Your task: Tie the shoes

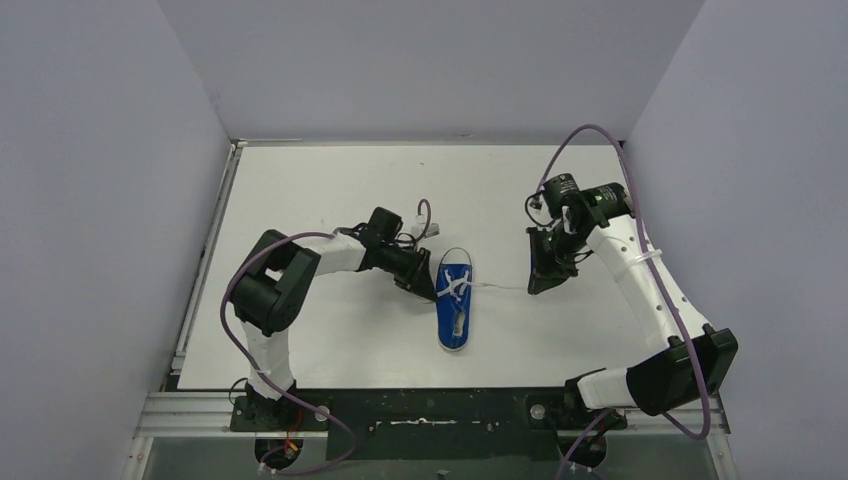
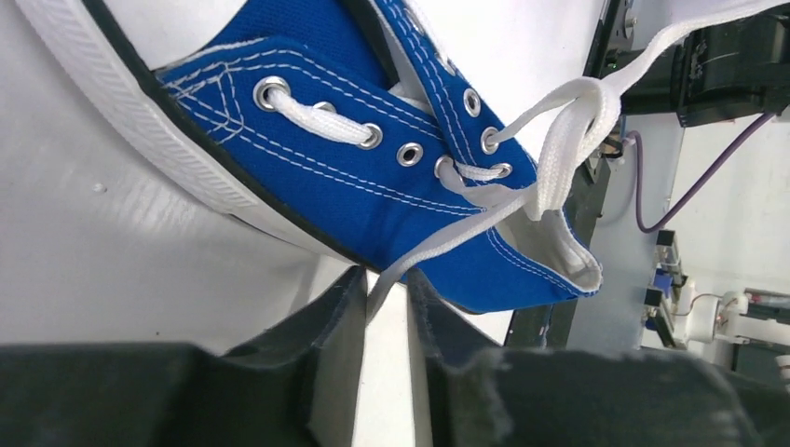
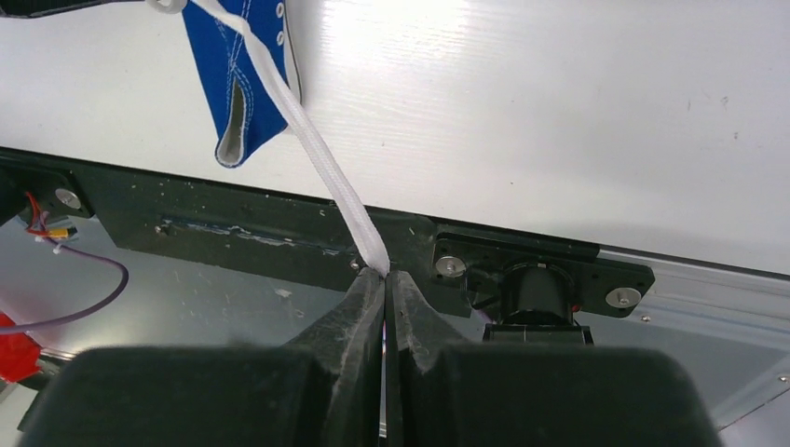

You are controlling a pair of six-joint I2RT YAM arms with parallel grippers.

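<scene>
The small blue sneaker [image 1: 455, 320] lies on the white table [image 1: 330, 180] between the arms. Its white laces cross in a first loose knot [image 2: 570, 116] above the eyelets. My left gripper [image 1: 428, 285] is against the shoe's left side. In the left wrist view its jaws [image 2: 384, 279] stand a little apart, with one lace end [image 2: 438, 247] running down between them along the left finger. My right gripper [image 1: 538, 287] is to the right of the shoe, shut on the other lace end [image 3: 307, 140]. That lace runs straight back to the shoe [image 3: 233, 84].
Grey walls close in the table on the left, back and right. The black front rail [image 3: 233, 233] with the arm bases runs along the near edge. A purple cable [image 1: 425, 212] loops off the left wrist.
</scene>
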